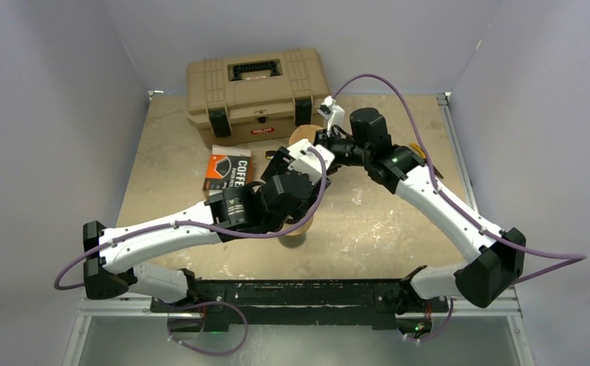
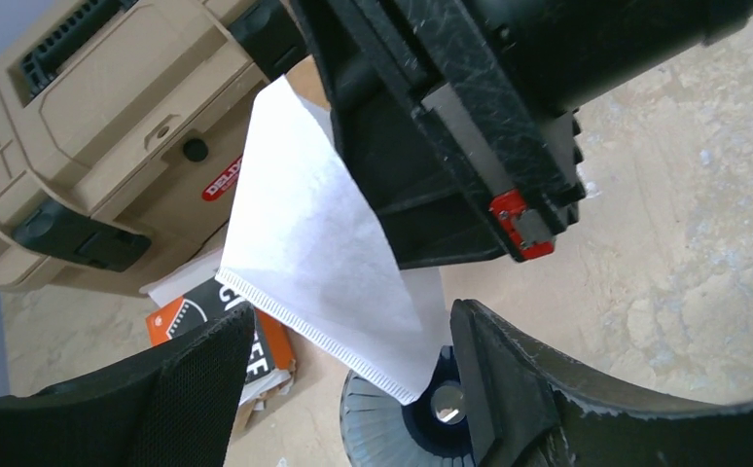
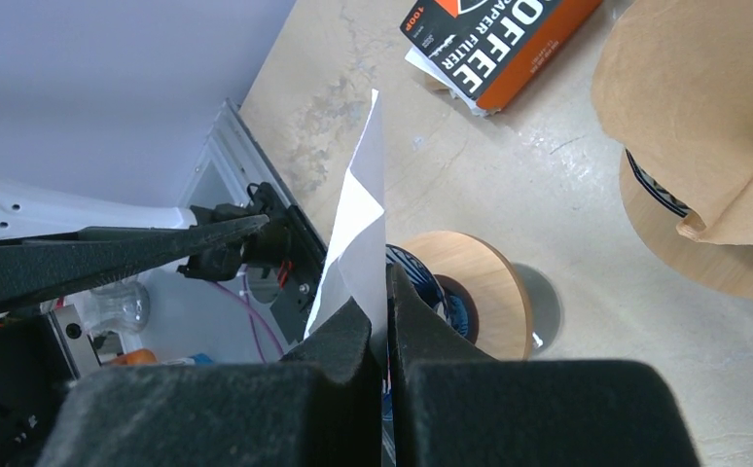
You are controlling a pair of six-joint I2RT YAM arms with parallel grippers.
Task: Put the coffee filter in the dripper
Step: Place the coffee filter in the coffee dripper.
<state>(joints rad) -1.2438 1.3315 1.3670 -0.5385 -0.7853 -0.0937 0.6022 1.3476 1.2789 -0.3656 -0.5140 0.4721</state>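
Up the middle of the left wrist frame, the white coffee filter (image 2: 304,253) is pinched flat by the right gripper (image 3: 380,302), whose jaws are clamped tight on it. The filter's bottom corner is held right over the dripper (image 2: 392,428) (blue ribbed cone, wooden collar), which is seen at the bottom centre. The left gripper (image 2: 351,326) is spread apart, with one finger at lower left, one at lower right and the filter tip framed between them. Whether it's being touched can't be told. A tan toolbox (image 2: 90,126) is seen upper left, an orange filter box (image 2: 188,316) is tucked below it, and brown filters (image 3: 703,117) are seen at the upper right of the right wrist frame.
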